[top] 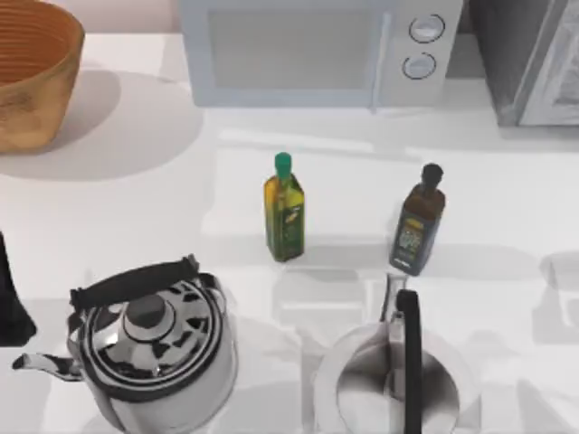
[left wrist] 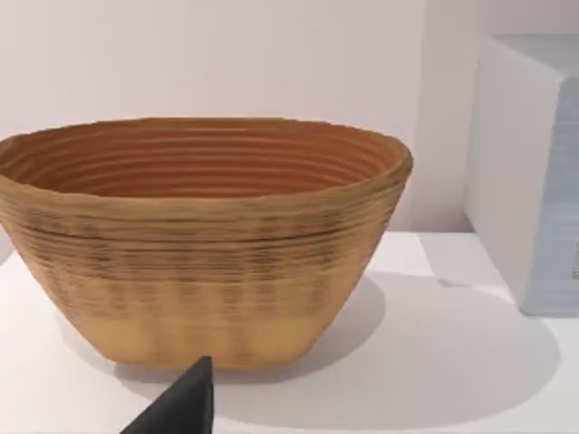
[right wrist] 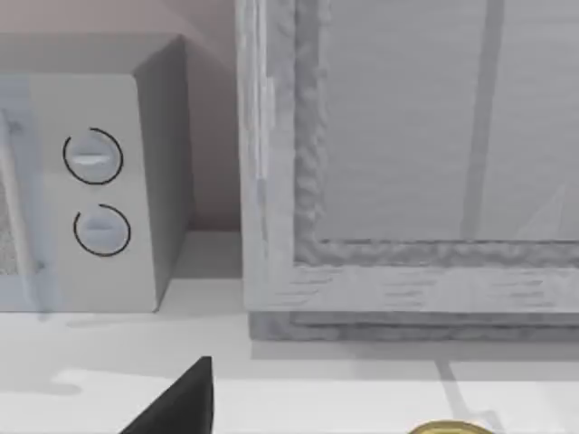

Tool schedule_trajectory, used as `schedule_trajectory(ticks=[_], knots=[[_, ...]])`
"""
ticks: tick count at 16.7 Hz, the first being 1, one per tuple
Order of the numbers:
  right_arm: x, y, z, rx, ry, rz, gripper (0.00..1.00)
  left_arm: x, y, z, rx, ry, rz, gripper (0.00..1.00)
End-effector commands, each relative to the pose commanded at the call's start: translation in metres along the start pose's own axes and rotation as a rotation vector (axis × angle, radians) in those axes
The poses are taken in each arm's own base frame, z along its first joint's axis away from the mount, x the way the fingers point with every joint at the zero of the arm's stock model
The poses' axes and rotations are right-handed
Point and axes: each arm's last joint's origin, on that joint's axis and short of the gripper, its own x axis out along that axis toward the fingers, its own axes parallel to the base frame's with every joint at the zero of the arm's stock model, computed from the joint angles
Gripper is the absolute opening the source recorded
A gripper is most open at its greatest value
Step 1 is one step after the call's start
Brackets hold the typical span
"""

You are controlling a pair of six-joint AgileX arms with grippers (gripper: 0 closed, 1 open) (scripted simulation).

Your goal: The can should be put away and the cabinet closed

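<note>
The grey cabinet (top: pixel 529 63) stands at the table's back right, next to the microwave (top: pixel 317 50). In the right wrist view the cabinet's front (right wrist: pixel 407 271) is close ahead, and I cannot tell whether its door is open. A thin gold curved rim (right wrist: pixel 450 427) shows low in that view; it may be the can. A dark part of my right gripper (right wrist: pixel 181 402) shows there, short of the cabinet. A dark part of my left gripper (left wrist: pixel 181 411) shows just in front of the woven basket (left wrist: pixel 204 244). My left arm (top: pixel 11 303) sits at the table's left edge.
A green-capped oil bottle (top: pixel 284 210) and a dark bottle (top: pixel 418 221) stand mid-table. A striped steel kettle (top: pixel 149 348) sits front left and a second kettle (top: pixel 393 380) front centre. The basket (top: pixel 32 77) is at the back left.
</note>
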Motion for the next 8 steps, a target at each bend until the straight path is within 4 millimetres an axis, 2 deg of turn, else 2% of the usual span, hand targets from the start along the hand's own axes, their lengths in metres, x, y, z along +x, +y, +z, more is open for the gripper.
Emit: schedule_trajectory(ticks=[4, 8], knots=[[0.002, 0.0, 0.001, -0.001, 0.0, 0.001, 1.0, 0.0, 0.0, 0.0, 0.0, 0.0, 0.0, 1.0], [0.014, -0.002, 0.003, -0.009, 0.007, 0.007, 1.0, 0.0, 0.0, 0.0, 0.0, 0.0, 0.0, 1.0]])
